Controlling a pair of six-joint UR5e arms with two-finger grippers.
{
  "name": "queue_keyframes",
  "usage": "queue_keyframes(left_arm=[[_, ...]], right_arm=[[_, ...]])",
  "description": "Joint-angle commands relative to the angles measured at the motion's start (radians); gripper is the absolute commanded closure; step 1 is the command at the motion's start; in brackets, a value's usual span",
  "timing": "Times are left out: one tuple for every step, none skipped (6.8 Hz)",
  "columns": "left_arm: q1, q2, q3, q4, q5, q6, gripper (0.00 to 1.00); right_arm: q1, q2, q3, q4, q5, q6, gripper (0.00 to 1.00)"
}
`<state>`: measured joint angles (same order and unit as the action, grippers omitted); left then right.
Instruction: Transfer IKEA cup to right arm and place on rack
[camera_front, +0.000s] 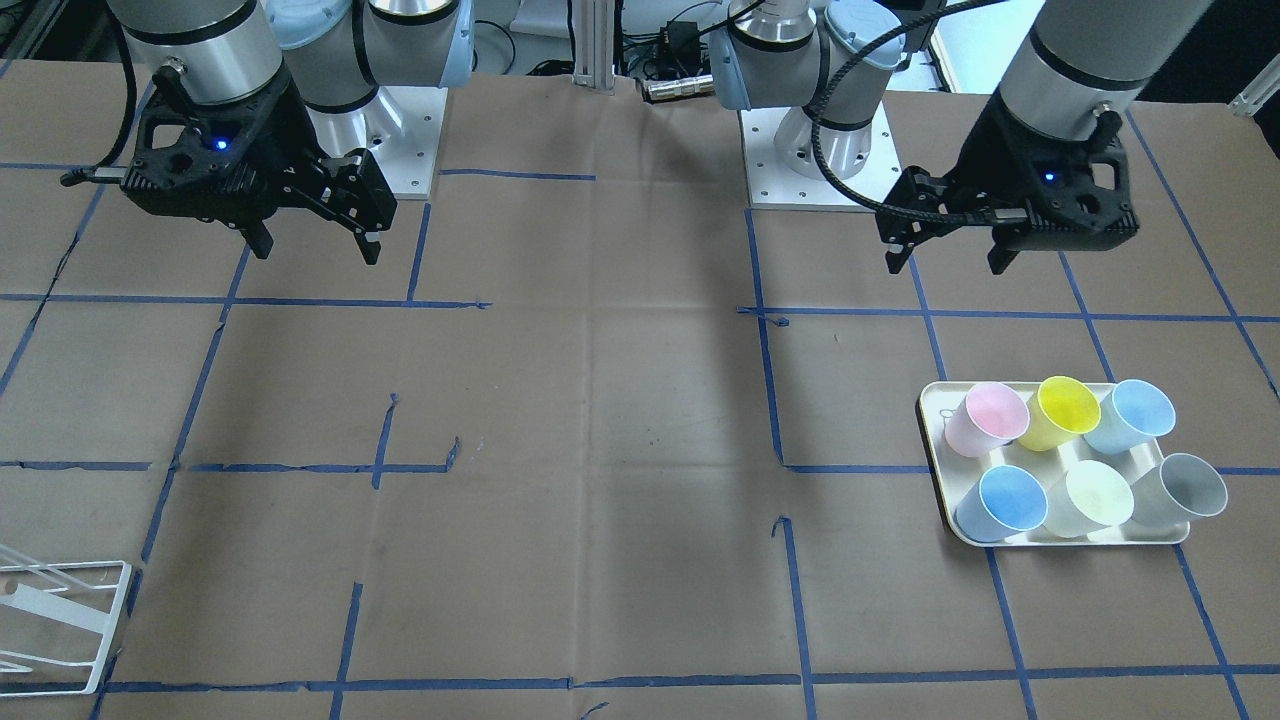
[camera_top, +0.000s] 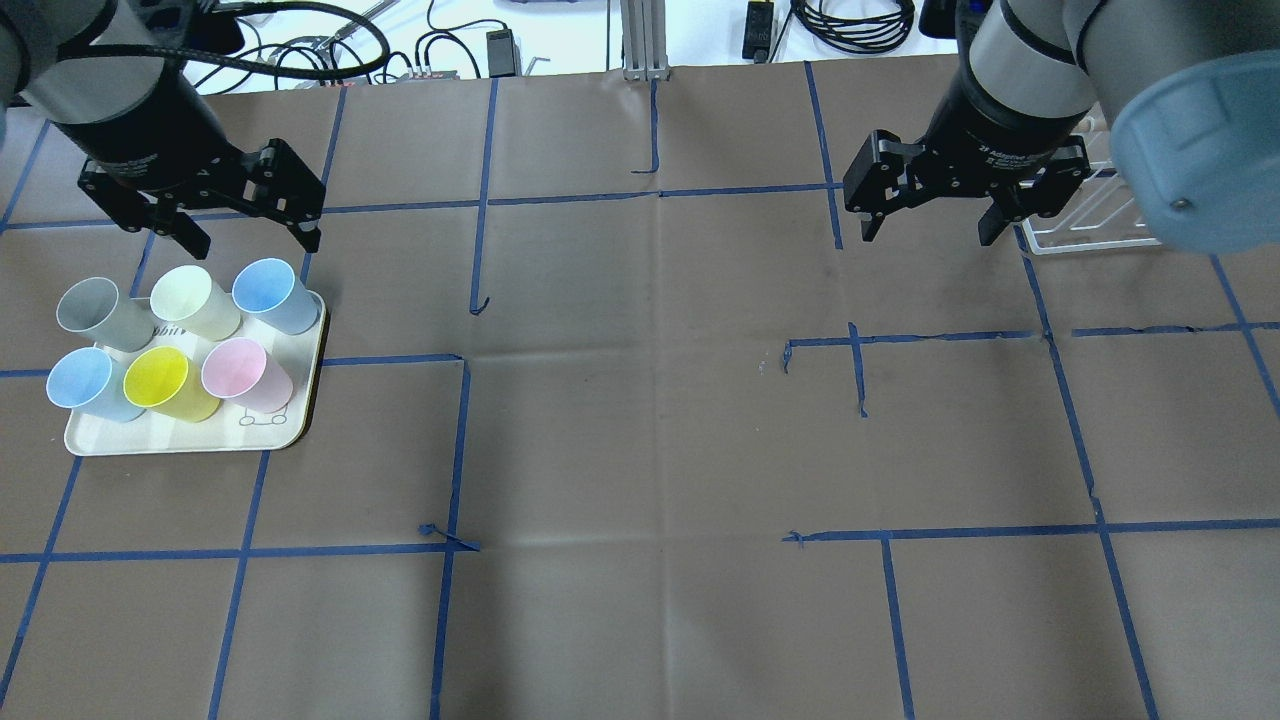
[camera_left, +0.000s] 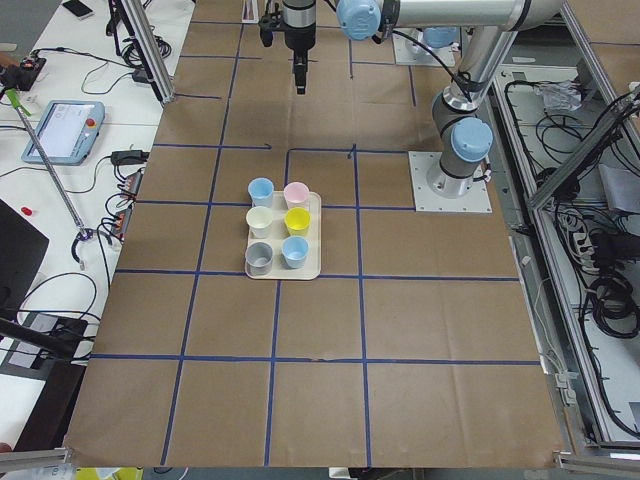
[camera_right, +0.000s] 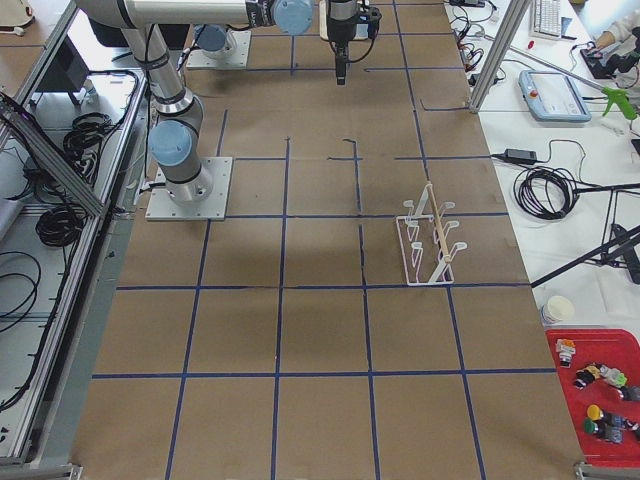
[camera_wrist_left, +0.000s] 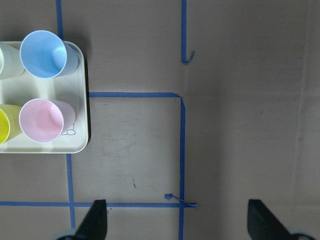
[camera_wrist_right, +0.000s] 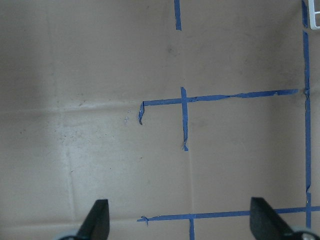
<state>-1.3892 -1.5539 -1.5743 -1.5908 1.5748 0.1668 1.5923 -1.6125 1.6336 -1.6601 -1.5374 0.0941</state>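
Observation:
Several pastel IKEA cups stand on a cream tray (camera_top: 200, 438) at the table's left end: pink (camera_top: 243, 372), yellow (camera_top: 163, 382), two blue, a pale green and a grey one. My left gripper (camera_top: 255, 245) hangs open just beyond the tray, above the table, holding nothing. Its wrist view shows the blue cup (camera_wrist_left: 44, 54) and the pink cup (camera_wrist_left: 42, 120) to the left of its spread fingers. My right gripper (camera_top: 926, 236) is open and empty over bare paper. The white wire rack (camera_right: 430, 245) stands near the right arm, partly hidden behind it (camera_top: 1090, 215) in the overhead view.
Brown paper with blue tape lines covers the table (camera_top: 640, 450). Both arm bases (camera_front: 820, 150) sit at the robot's edge. Cables and equipment lie beyond the far edge (camera_top: 450, 40). A red bin of small objects (camera_right: 600, 400) sits off the table.

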Motion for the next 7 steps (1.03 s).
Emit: queue_keyframes(left_arm=[[0.117,-0.005,-0.015,0.04,-0.001,0.167,0.0],[0.14,-0.018,-0.015,0.061,0.001,0.207,0.0],[0.153,-0.037,-0.013,0.102,0.001,0.209,0.0],[0.153,-0.07,0.0,0.144,0.002,0.218,0.0],[0.153,-0.11,0.026,0.144,0.005,0.217,0.0],[0.153,-0.136,0.03,0.144,0.005,0.217,0.0],[0.153,-0.158,0.03,0.144,0.004,0.209,0.0]], right_arm=[[0.0,0.0,-0.004,0.0,-0.001,-0.002,0.0],[0.0,0.0,-0.004,0.0,-0.001,-0.002,0.0],[0.0,0.0,-0.003,0.0,-0.001,-0.002,0.0],[0.0,0.0,-0.003,-0.001,-0.001,-0.002,0.0],[0.0,0.0,-0.006,-0.001,-0.001,-0.001,0.0],[0.0,0.002,-0.008,-0.003,-0.001,0.001,0.0],[0.0,0.002,-0.008,-0.003,0.0,0.003,0.0]])
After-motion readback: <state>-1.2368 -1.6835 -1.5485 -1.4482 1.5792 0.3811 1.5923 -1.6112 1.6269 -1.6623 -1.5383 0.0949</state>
